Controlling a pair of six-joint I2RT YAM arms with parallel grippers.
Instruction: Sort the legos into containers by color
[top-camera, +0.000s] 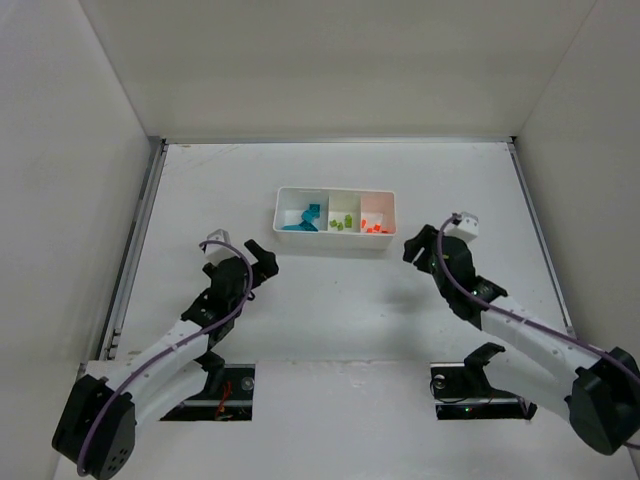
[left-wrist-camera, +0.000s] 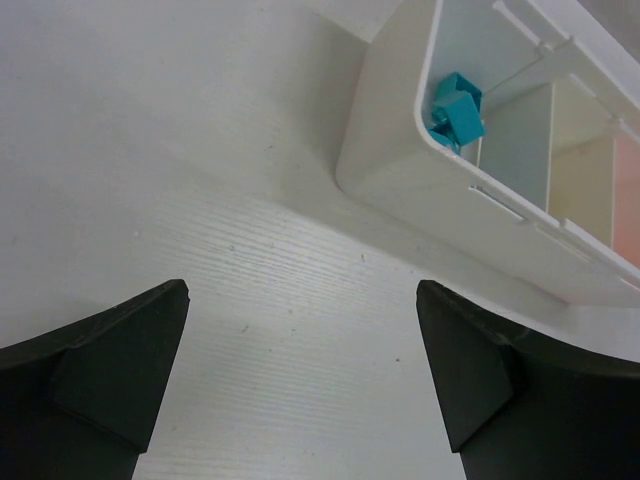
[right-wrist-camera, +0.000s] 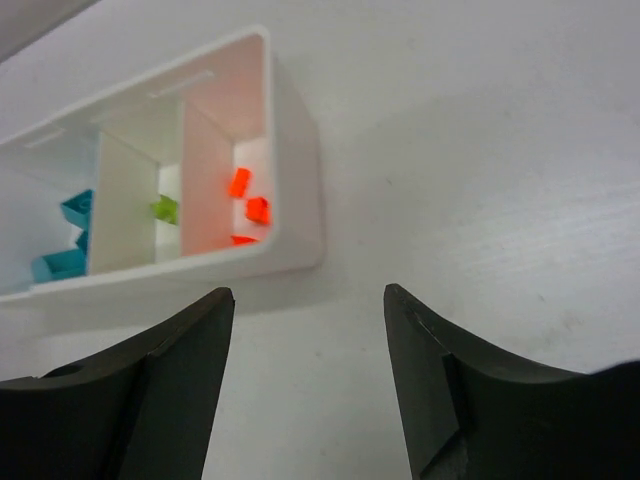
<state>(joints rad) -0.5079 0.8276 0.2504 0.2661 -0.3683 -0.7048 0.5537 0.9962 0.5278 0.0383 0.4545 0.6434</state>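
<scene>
The white tray stands at the table's middle back with three compartments. Teal-blue legos lie in the left one, lime-green legos in the middle, orange legos in the right. My left gripper is open and empty, near and left of the tray. My right gripper is open and empty, near and right of it. The left wrist view shows the tray's corner with teal legos. The right wrist view shows the tray with orange, green and teal legos.
White walls enclose the table on the left, back and right. A metal rail runs along the left edge. Two floor cutouts with cables sit by the arm bases.
</scene>
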